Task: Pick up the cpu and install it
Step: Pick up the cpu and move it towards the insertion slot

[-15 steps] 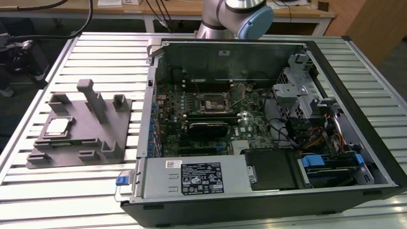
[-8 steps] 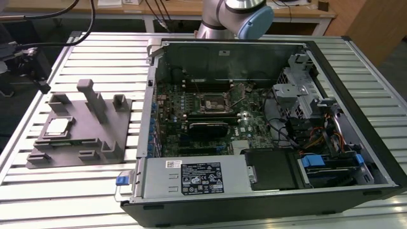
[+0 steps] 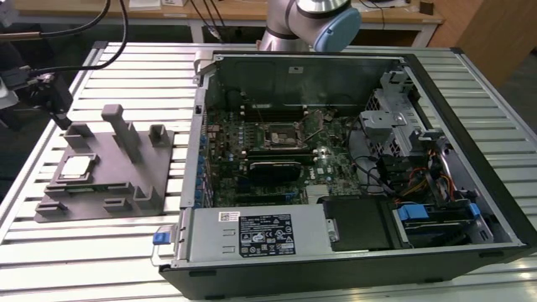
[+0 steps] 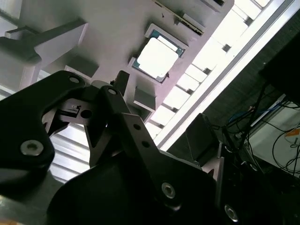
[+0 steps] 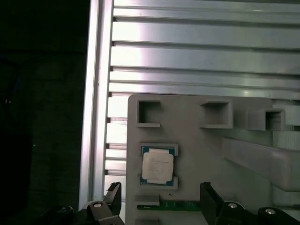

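The cpu (image 3: pixel 75 167), a small silver square chip, lies flat in a recess near the exterior view's left edge of the grey tray (image 3: pixel 100 185). My gripper (image 3: pixel 59 116) hangs above the tray's far left corner, a little beyond the chip. In both wrist views the cpu (image 5: pixel 157 168) (image 4: pixel 157 57) lies free in its recess, ahead of the gripper (image 5: pixel 161 193), whose black fingers (image 5: pixel 115 194) stand wide apart with nothing between them. The motherboard socket (image 3: pixel 281 133) sits in the open computer case (image 3: pixel 470 207), with its black frame around a bare middle.
Upright posts (image 3: pixel 124 129) rise from the tray just right of the gripper in the exterior view. The slatted aluminium table (image 3: pixel 109 251) ends close to the tray's left side (image 5: pixel 96 93). Black cables (image 3: pixel 50 38) hang over the far left corner.
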{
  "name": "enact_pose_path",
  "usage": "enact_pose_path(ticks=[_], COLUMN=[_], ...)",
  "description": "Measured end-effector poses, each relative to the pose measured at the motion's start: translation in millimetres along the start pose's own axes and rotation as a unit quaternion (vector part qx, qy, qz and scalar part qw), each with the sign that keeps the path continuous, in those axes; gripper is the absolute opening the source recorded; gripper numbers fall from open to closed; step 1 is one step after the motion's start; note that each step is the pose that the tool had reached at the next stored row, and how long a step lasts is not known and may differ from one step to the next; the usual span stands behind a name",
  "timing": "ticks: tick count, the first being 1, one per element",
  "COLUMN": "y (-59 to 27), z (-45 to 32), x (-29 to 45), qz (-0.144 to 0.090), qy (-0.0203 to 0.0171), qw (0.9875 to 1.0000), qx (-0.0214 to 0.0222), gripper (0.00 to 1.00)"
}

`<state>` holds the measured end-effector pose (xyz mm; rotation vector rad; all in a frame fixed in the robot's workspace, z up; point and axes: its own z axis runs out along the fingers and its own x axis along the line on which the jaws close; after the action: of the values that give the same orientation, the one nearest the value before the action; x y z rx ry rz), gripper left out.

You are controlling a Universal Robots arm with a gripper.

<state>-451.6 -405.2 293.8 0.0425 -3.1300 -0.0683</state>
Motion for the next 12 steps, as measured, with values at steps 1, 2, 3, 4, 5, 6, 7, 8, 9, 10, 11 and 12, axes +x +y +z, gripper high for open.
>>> enact_pose_path(ticks=[1, 2, 3, 4, 5, 6, 7, 8, 9, 10, 11, 12], y=[-0.1, -0.1, -0.2, -0.2, -0.3, -0.3, -0.4, -0.5, -0.5, -0.6, -0.7, -0.7], z=[1.7, 3.3, 4.8, 6.0, 7.3, 8.3, 9.4, 10.5, 11.5, 12.7, 13.9, 15.2], x=[0.0, 0.0, -0.1, -0.1, -0.2, -0.3, -0.3, -0.3, -0.3, -0.4, -0.4, -0.4], qz=[0.000, 0.000, 0.000, 0.000, 0.000, 0.000, 0.000, 0.000, 0.000, 0.000, 0.000, 0.000], qy=[-0.0001, -0.0001, -0.0001, -0.0001, -0.0001, 0.0000, -0.0001, -0.0001, -0.0001, -0.0004, -0.0008, -0.0015], qw=[1.0000, 1.0000, 1.0000, 1.0000, 1.0000, 1.0000, 1.0000, 1.0000, 1.0000, 1.0000, 1.0000, 1.0000], qx=[0.0000, 0.0000, 0.0000, 0.0000, 0.0000, 0.0000, 0.0000, 0.0000, 0.0000, 0.0000, 0.0000, 0.0000], gripper=[0.76, 0.76, 0.76, 0.76, 0.76, 0.76, 0.76, 0.76, 0.76, 0.76, 0.76, 0.76])
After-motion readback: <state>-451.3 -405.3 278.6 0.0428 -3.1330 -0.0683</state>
